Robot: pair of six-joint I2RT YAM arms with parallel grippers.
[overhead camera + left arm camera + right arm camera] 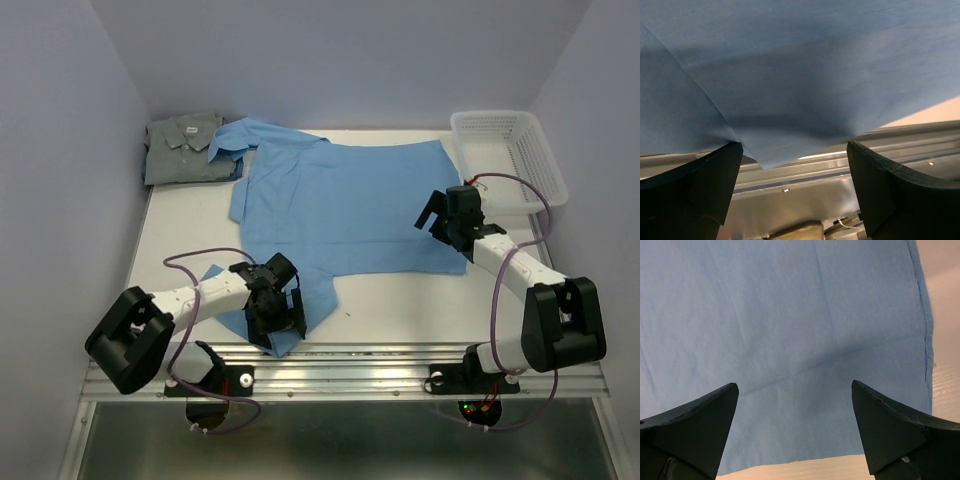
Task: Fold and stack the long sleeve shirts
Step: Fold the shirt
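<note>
The light blue shirt [345, 200] lies spread out across the middle of the table, with one sleeve reaching the near edge. The grey-green shirt [185, 148] lies folded at the back left. My left gripper [277, 316] is open over the sleeve end at the near edge. In the left wrist view [795, 150] the blue cloth [800, 75] hangs just ahead of the fingers and touches the left finger [700, 185]. My right gripper [432, 214] is open above the shirt's right part. In the right wrist view [795, 390] it is over the cloth [790, 330] near its hem.
A white mesh basket [510, 155] stands at the back right, close behind the right arm. The metal rail [805, 175] runs along the table's near edge under the left gripper. Bare table [420, 300] shows in front of the shirt. Walls close in on three sides.
</note>
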